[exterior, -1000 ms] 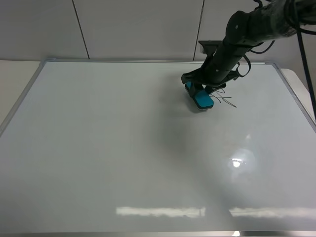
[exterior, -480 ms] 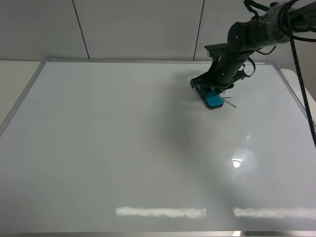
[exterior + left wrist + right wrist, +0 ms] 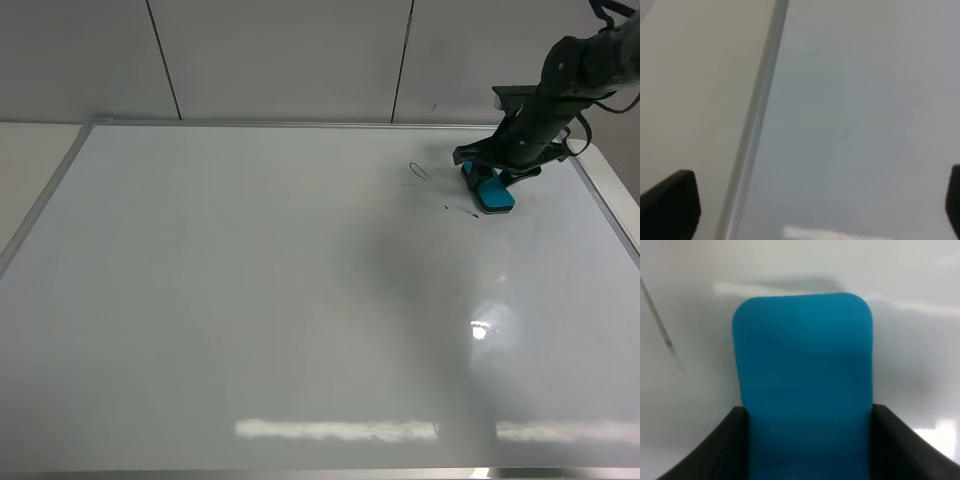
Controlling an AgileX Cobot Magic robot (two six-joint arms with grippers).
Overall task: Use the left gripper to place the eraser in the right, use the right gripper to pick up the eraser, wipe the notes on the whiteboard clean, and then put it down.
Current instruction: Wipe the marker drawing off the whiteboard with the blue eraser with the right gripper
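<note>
Well off to the left, the left gripper [image 3: 812,206] is hanging idle over the board's edge, its two dark fingertips standing wide apart with nothing between them. Beneath it the silver-grey frame [image 3: 757,130] is running as a thin ridge between a matte beige surface [image 3: 695,90] and the glossy whiteboard [image 3: 250,280], which is throwing back soft glare. Further right, the notes [image 3: 418,171] are showing as a small thin loop and a few faint specks just beside the eraser [image 3: 493,194]. That teal block, rounded at its corners, is lying flat on the board near the right frame, and the right gripper [image 3: 487,178] is clamping it by its long sides. Judging from this, the wiping is only partly done. The arm is needing to carry the eraser leftward over the loop and specks, keeping the underside flat and evenly pressed so it is not skating or tipping on the slick surface.
</note>
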